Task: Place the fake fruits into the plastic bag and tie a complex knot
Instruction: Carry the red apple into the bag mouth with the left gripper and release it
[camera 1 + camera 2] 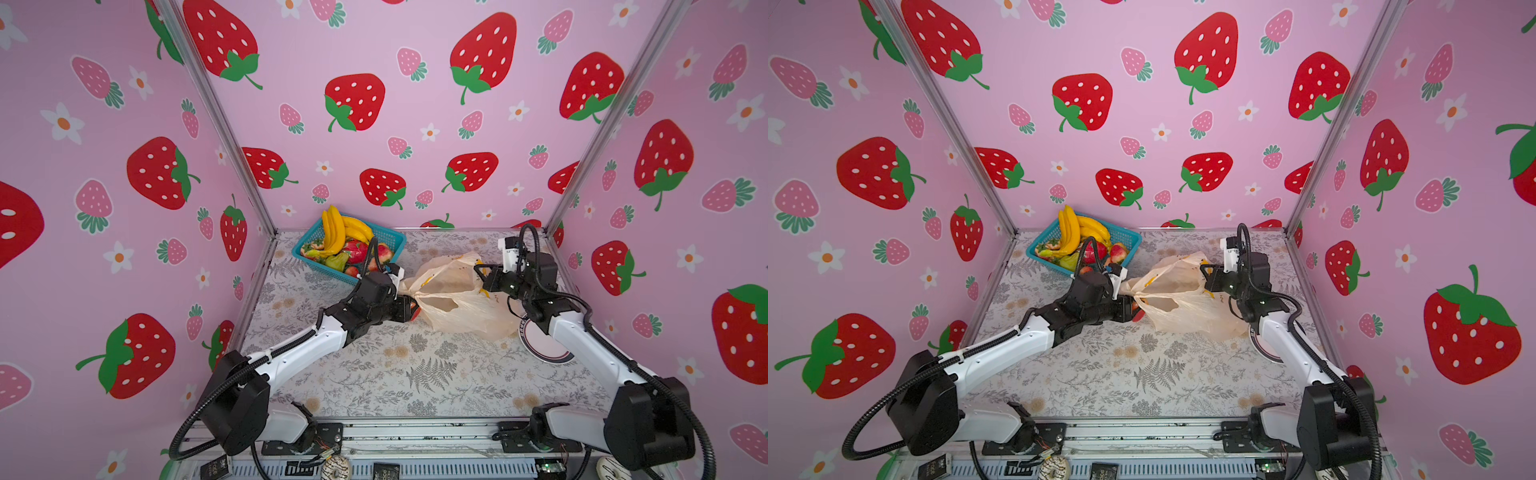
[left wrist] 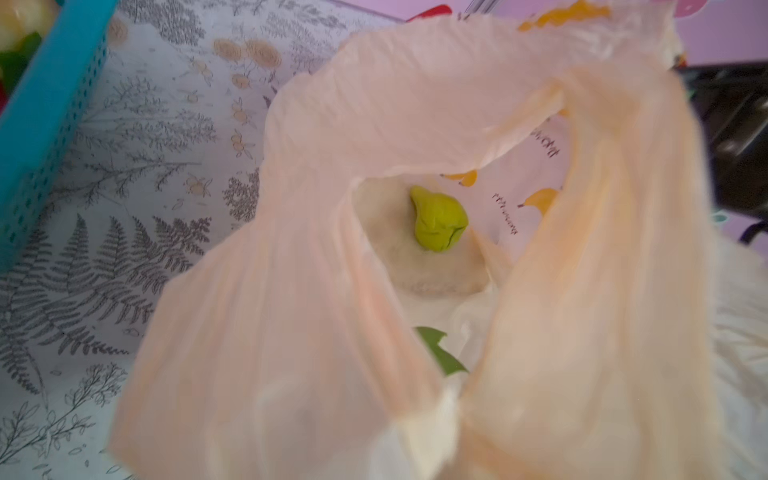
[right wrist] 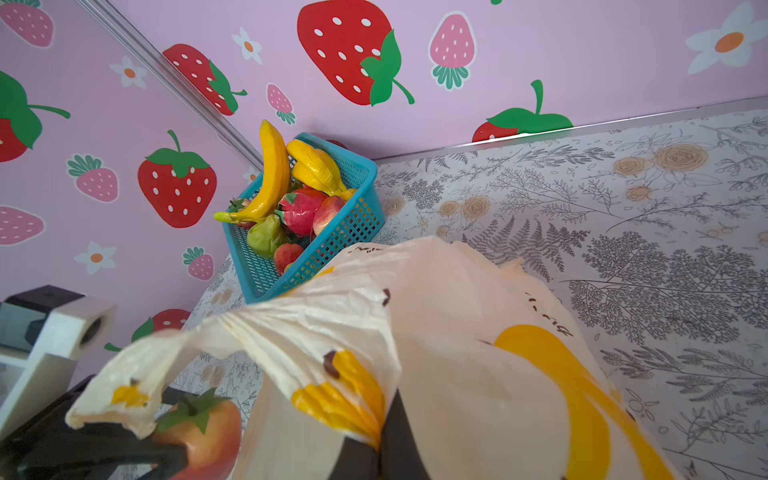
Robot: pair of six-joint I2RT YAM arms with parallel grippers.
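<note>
Peach film of the plastic bag [image 2: 270,332] fills the left wrist view, its handle loop framing a green pear [image 2: 438,220] already lying inside. In both top views the bag slumps on the floral table [image 1: 395,374] between the two arms. The right gripper [image 1: 482,274] is closed on the bag's side, holding it up. The left gripper [image 1: 411,309] clamps a red fruit [image 3: 199,436] with a green cap right at the opening, a handle draped over its fingers. Most of the fake fruits [image 1: 334,232] wait in the teal basket [image 1: 395,245] by the back wall. The likely hazards: letting go too soon would roll the fruit onto the table. The draped handle could also snag the fingers as they back out, dragging the thin film from the right gripper's pinch and collapsing the mouth.
</note>
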